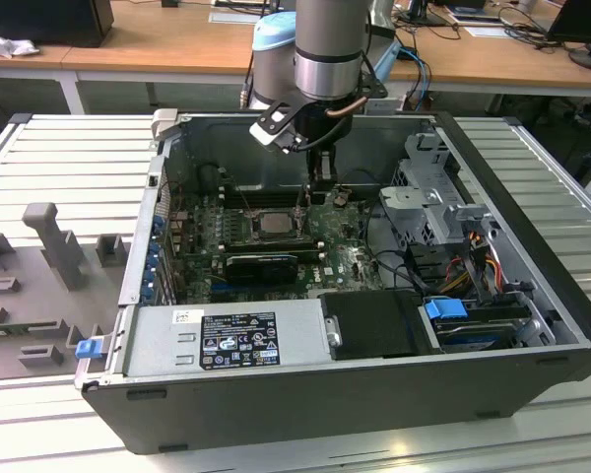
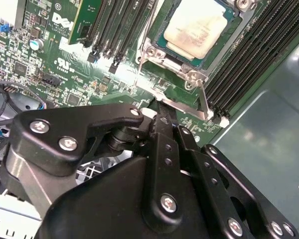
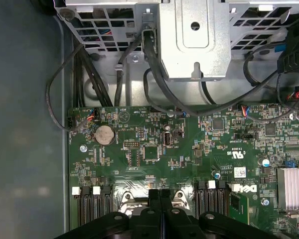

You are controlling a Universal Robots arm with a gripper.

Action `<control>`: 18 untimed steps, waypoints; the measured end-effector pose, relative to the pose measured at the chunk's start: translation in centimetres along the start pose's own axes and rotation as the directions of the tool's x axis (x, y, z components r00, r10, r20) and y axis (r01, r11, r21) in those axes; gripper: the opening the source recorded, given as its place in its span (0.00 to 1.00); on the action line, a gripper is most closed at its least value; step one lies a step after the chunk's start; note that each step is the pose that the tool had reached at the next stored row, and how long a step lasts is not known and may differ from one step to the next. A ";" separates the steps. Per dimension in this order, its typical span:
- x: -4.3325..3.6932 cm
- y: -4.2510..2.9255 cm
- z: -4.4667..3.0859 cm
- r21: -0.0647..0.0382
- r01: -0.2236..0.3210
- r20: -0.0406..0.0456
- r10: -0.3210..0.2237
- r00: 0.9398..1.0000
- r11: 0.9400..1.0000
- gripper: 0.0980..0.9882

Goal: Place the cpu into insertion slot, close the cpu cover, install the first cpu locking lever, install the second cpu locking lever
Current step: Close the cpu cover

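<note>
- Two of the four steps looking done, by judgement: finding the cpu (image 1: 276, 225) seated flat in the insertion slot (image 1: 251, 232), and reading the cpu cover (image 2: 169, 60) in the second wrist view as lying down around the chip's pale face.
- Locating the gripper (image 1: 320, 187) in the exterior view at about two o'clock from the chip, low over the motherboard (image 3: 154, 149) and just off the socket's edge.
- Reading its fingers in both wrist views as pressed together, with nothing visibly clamped between them.
- Judging the step in hand as the lever work: seeing the closed tip in the second wrist view right beside a flat metal lever (image 2: 203, 99) at the socket's corner, without being able to tell whether it is touching.
- Using the joined fingertips as one blunt pusher, bearing on the lever's bar alone and never on the cover or the chip.
- Pressing slowly and squarely, so as to avoid the bar springing off the tip.
- Minding the memory slots (image 2: 259, 50) running close beside the socket, and the thin wire lever (image 2: 143, 37) on the chip's other side.
- Not being able to tell whether either lever is hooked under its catch.
</note>
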State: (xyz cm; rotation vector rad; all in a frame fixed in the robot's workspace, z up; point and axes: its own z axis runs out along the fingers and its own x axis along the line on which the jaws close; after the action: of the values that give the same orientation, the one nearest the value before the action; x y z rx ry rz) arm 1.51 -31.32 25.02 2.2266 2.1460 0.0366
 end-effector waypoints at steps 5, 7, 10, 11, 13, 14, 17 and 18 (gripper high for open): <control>-0.03 -0.87 -0.04 0.000 0.000 -0.001 0.000 1.000 1.000 0.01; -0.05 -1.36 -0.07 0.000 0.000 -0.001 0.000 1.000 1.000 0.01; -0.08 -2.09 -0.09 0.000 0.000 -0.001 0.000 1.000 1.000 0.01; -0.09 -2.30 -0.08 0.000 0.000 -0.001 0.000 1.000 1.000 0.01; -0.10 -2.88 0.03 0.000 0.000 -0.001 0.000 1.000 1.000 0.01; -0.12 -3.43 0.22 0.000 0.000 -0.001 0.000 1.000 1.000 0.01; -0.14 -4.18 0.71 0.000 0.000 -0.001 0.000 1.000 1.000 0.01; -0.14 -4.43 0.87 0.000 0.000 -0.001 0.000 1.000 1.000 0.01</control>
State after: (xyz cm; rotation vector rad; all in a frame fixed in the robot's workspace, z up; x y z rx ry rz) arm -2.87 -31.32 23.92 2.2273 2.1464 0.0380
